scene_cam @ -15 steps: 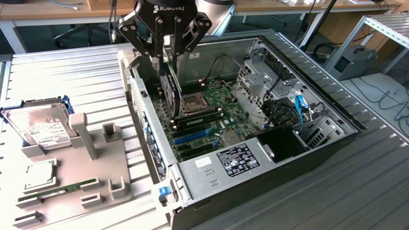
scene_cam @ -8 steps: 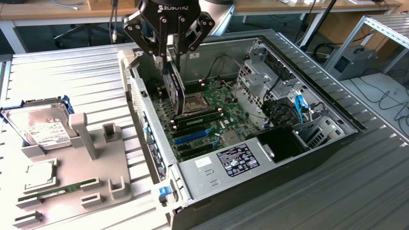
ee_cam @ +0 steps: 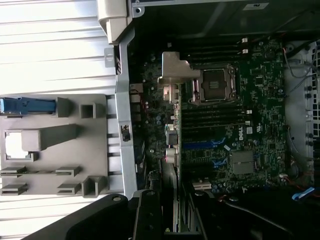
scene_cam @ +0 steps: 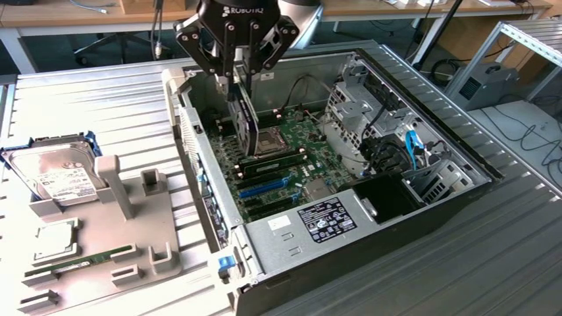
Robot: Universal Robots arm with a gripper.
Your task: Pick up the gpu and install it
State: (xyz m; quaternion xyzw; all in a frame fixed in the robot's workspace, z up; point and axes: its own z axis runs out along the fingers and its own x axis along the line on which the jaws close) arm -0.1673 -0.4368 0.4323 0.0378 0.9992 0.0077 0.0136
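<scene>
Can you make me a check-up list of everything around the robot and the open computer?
Surface: ribbed metal table; open computer case lies on it.
Job's things: gpu hangs upright over the motherboard.
Clutter: grey tray holding a hard drive and a memory stick.
Grippers: gripper shut on the gpu.
Cables: blue cable inside the case; loose cables at the exterior view's right.
Surroundings: desks behind.

Robotics lab or electronics workshop — ribbed metal desk (scene_cam: pixel 105 112) beneath the pincer (scene_cam: pixel 237 76), opened computer case (scene_cam: pixel 369 250) right under it, grey parts fixture (scene_cam: pixel 97 260) off to one side, wooden worktops (scene_cam: pixel 88 16), loose cables (scene_cam: pixel 536 135) and aluminium framing (scene_cam: pixel 525 33) well beyond.
</scene>
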